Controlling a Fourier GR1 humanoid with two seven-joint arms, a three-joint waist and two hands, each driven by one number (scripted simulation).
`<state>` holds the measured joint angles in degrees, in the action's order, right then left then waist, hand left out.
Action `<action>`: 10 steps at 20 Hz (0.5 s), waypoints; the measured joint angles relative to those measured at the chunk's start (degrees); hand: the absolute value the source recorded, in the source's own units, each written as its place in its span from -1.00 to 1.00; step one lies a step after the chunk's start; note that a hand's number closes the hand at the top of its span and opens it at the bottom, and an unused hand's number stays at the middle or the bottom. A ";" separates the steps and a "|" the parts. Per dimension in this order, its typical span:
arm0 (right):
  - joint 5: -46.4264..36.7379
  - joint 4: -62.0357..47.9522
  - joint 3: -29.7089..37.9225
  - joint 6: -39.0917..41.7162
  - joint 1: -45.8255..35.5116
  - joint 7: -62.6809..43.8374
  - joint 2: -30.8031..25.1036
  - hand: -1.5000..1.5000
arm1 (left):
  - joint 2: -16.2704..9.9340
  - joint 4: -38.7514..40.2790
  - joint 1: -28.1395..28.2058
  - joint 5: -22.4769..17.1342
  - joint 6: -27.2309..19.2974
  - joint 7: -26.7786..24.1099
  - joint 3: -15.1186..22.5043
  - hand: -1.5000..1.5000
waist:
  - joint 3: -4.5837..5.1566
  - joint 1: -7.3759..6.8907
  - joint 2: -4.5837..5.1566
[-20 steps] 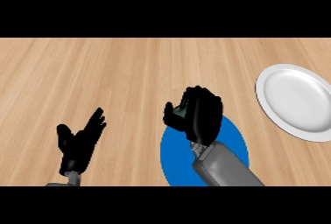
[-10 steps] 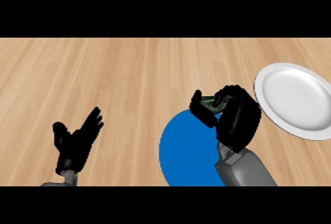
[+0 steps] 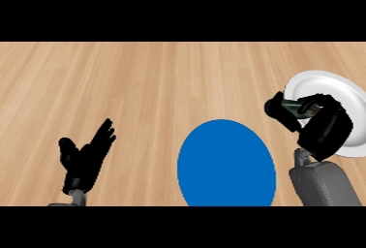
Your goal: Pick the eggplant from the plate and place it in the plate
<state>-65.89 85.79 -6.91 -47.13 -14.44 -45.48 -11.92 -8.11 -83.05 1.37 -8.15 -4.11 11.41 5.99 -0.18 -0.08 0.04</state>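
My right hand is over the left edge of the white plate, fingers and thumb curled round the eggplant. Only a dark green bit of the eggplant shows between thumb and fingers, held above the plate rim; can't tell if it touches the plate. Blue plate sits bare on the wooden tabletop, just left of my right forearm. My left hand rests at lower left, fingers straight and released, holding nothing, well apart from both plates.
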 measured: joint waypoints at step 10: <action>27.90 -19.88 11.76 -8.10 -6.10 22.91 -13.16 1.00 | 1.05 0.51 -1.15 0.97 -0.17 0.44 0.23 0.00 | -0.06 -0.71 0.16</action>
<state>-38.00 65.91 4.85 -55.23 -20.54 -22.57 -25.08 -7.06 -82.54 0.22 -7.18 -4.27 11.85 6.22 -0.24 -0.79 0.19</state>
